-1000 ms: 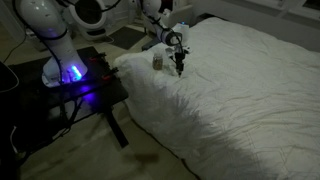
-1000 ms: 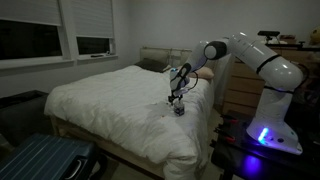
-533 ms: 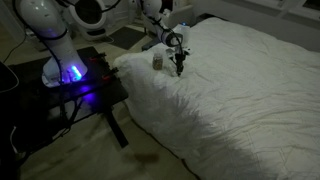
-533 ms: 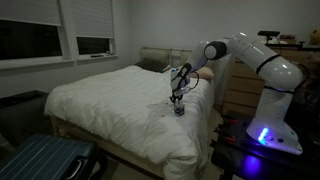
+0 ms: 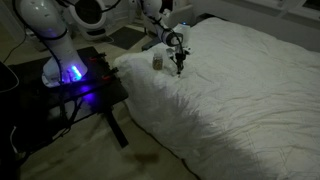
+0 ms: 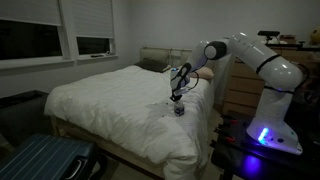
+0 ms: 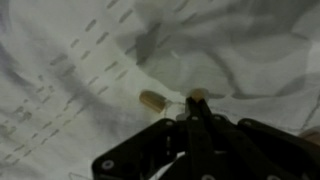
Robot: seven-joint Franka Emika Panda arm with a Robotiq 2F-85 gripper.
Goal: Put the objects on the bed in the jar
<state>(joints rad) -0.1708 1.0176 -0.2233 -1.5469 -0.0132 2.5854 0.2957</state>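
black gripper (image 7: 194,108): fingers closed against white quilted bed cover (image 7: 80,60), hold unclear | olive-brown cylindrical bit (image 7: 152,99): loose beside tips | greyish see-through jar (image 5: 157,61): upright nearby | risk: pinched fabric may lift, rolling bit into folds

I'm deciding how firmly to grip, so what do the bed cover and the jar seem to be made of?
Bed cover: soft white quilted fabric with a matte finish; stitch rows and rumples show.
Jar: greyish and apparently see-through, so probably plastic or glass; it is too small here to tell which.
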